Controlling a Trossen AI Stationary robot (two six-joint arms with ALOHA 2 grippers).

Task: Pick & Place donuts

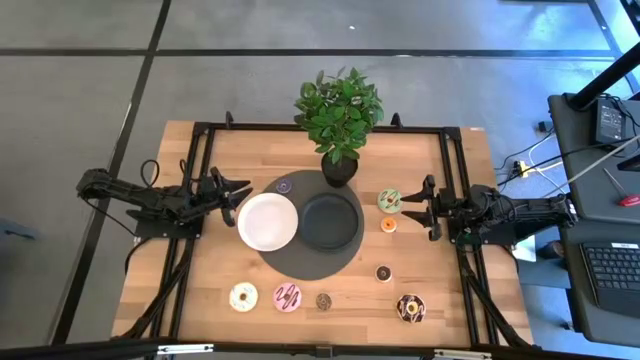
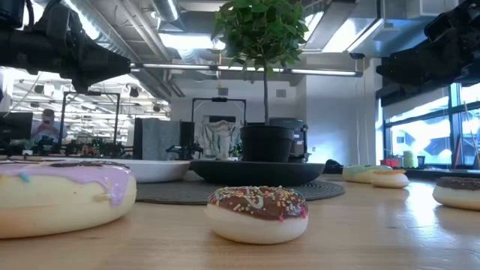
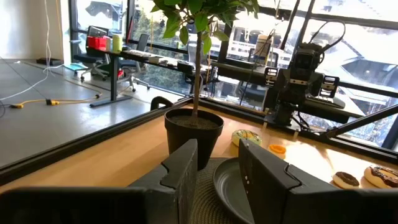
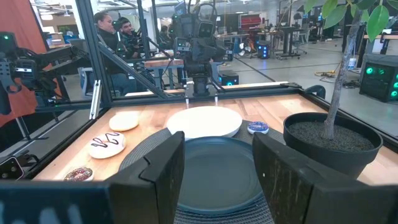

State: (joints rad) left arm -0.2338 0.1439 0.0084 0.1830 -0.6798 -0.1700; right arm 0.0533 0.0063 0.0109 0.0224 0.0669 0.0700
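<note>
Several toy donuts lie flat on the wooden table. A green one [image 1: 389, 200] and a mini orange one [image 1: 389, 224] lie near my right gripper [image 1: 415, 207]. A mini chocolate one [image 1: 383, 273] lies nearer the front. Cream [image 1: 243, 296], pink [image 1: 288, 297], mini chocolate [image 1: 323, 300] and sprinkled chocolate [image 1: 410, 308] donuts line the near edge. A mini purple one [image 1: 285, 185] sits on the grey mat [image 1: 300, 262]. My left gripper [image 1: 235, 195] hovers open beside the white plate [image 1: 267, 221]. My right gripper is open too, facing the black plate [image 1: 330, 220].
A potted plant [image 1: 338, 120] stands on the mat's far edge, its pot [image 1: 338, 170] behind the black plate. A black frame [image 1: 200, 130] runs round the table. People [image 4: 118, 28] sit in the room behind the left arm.
</note>
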